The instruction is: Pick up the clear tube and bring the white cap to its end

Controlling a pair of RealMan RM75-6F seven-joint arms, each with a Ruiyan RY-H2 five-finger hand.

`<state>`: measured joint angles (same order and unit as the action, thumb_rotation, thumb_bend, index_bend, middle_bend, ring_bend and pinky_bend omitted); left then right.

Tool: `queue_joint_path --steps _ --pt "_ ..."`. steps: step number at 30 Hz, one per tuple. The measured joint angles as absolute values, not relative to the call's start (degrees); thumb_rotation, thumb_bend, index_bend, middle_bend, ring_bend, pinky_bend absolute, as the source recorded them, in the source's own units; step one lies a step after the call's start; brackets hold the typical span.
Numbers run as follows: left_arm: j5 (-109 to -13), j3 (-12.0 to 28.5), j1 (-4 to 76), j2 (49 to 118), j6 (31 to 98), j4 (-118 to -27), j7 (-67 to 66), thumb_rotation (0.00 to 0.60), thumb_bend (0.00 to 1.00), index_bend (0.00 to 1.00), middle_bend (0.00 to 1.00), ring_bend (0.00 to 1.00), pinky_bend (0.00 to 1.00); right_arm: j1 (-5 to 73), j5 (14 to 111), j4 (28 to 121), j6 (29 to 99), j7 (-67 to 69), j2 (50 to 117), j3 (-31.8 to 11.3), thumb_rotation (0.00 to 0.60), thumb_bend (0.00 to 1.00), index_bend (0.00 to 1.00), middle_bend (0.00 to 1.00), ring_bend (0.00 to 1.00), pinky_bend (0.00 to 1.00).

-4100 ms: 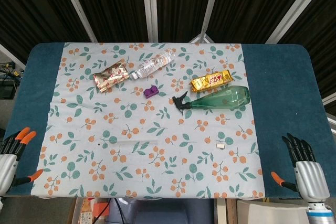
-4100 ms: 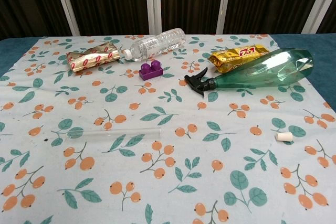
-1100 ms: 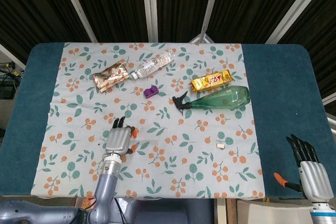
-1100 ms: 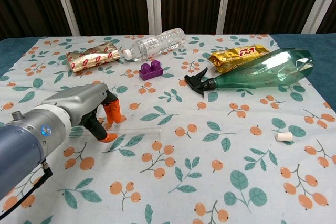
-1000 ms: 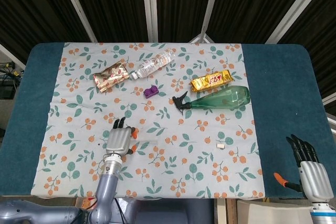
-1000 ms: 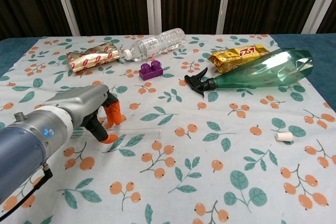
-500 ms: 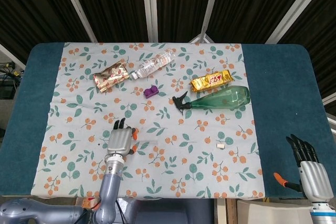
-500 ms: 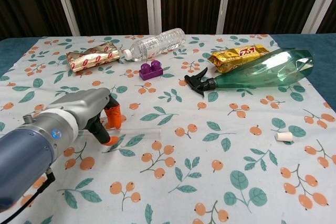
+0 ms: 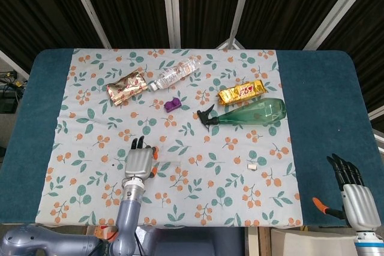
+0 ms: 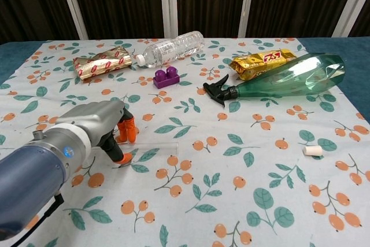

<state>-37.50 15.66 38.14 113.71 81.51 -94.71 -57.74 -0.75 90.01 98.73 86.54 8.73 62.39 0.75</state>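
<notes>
The clear tube (image 10: 157, 144) lies flat on the flowered cloth, its left part hidden under my left hand (image 10: 97, 126). That hand hovers low over it, orange fingertips (image 10: 128, 131) beyond the tube and the thumb tip on the near side, still apart. In the head view the left hand (image 9: 139, 161) sits left of the tube (image 9: 169, 163). The white cap (image 10: 312, 150) lies alone at the right, also seen in the head view as a small white cap (image 9: 252, 166). My right hand (image 9: 354, 193) waits open off the table's front right corner.
At the back lie a green spray bottle (image 10: 283, 79), a gold snack pack (image 10: 263, 62), a purple brick (image 10: 166, 77), a water bottle (image 10: 170, 47) and a foil packet (image 10: 103, 62). Bare flowered cloth (image 10: 231, 177) stretches between tube and cap.
The left hand came from the front left corner to the tube, and in the last second edged slightly right over it. Tube, cap and right hand have not moved.
</notes>
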Motion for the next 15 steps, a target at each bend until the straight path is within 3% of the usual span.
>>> queue_joint_path --steps 9,15 --pt "-36.19 15.70 38.53 114.11 81.79 -94.64 -58.41 0.600 0.45 0.49 0.30 0.04 0.00 -0.75 90.00 98.76 86.51 8.94 62.35 0.76 0.600 0.23 0.00 0.00 0.00 0.00" --pt "-35.86 15.74 38.67 114.24 82.03 -94.97 -58.24 0.600 0.56 0.55 0.35 0.04 0.00 -0.77 89.97 98.80 86.49 8.95 62.32 0.77 0.600 0.22 0.00 0.00 0.00 0.00"
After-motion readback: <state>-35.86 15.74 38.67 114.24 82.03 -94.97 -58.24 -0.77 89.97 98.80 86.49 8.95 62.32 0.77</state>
